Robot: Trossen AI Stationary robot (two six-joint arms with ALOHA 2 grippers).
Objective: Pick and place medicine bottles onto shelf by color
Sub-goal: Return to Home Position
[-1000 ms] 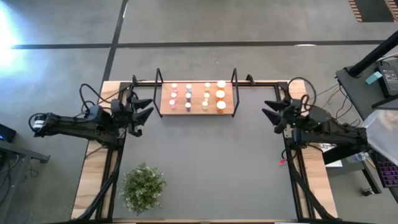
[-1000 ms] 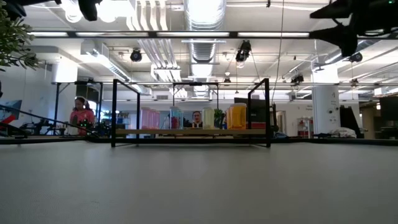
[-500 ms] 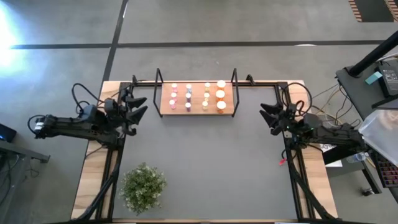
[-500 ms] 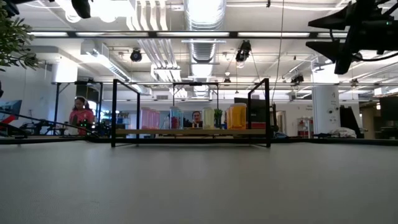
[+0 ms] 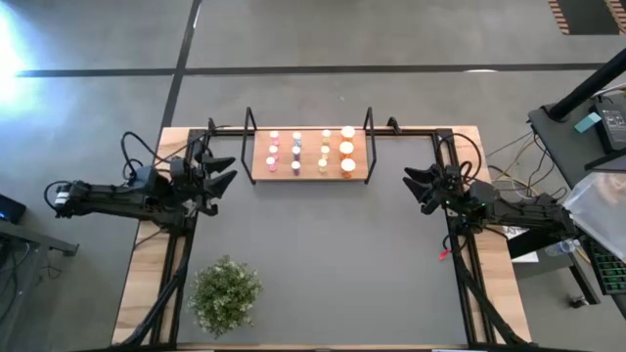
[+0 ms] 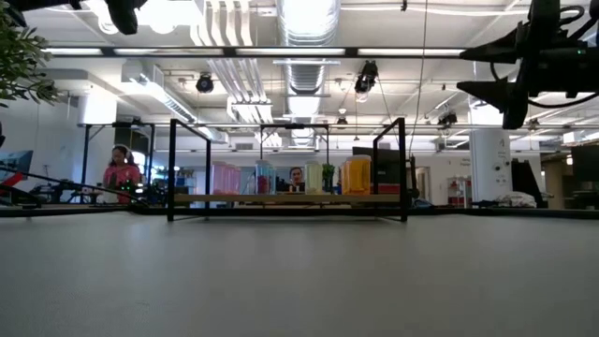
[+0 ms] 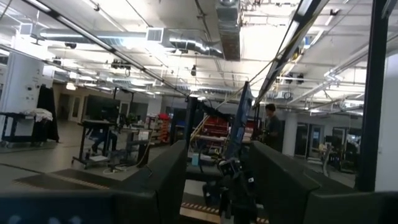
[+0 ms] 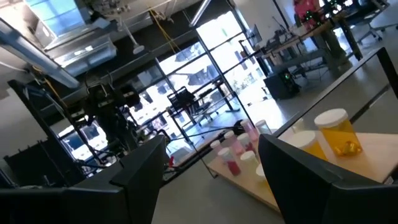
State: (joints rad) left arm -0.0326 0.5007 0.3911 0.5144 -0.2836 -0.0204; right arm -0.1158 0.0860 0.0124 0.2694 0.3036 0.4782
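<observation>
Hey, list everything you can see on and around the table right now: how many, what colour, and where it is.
Shelf: one, light wood with black wire ends, back middle of the table.
Bottles: twelve, white caps, pink, purple and orange bodies, standing on the shelf in four lines of three.
Plant: one, green, front left of the table.
Table: one, dark grey mat with wooden edges.
People: at least two, one in a pink top, far off in the room behind the table.
Left gripper: one, dark, open and empty, raised just left of the shelf.
Right gripper: one, dark, open and empty, raised to the right of the shelf.
</observation>
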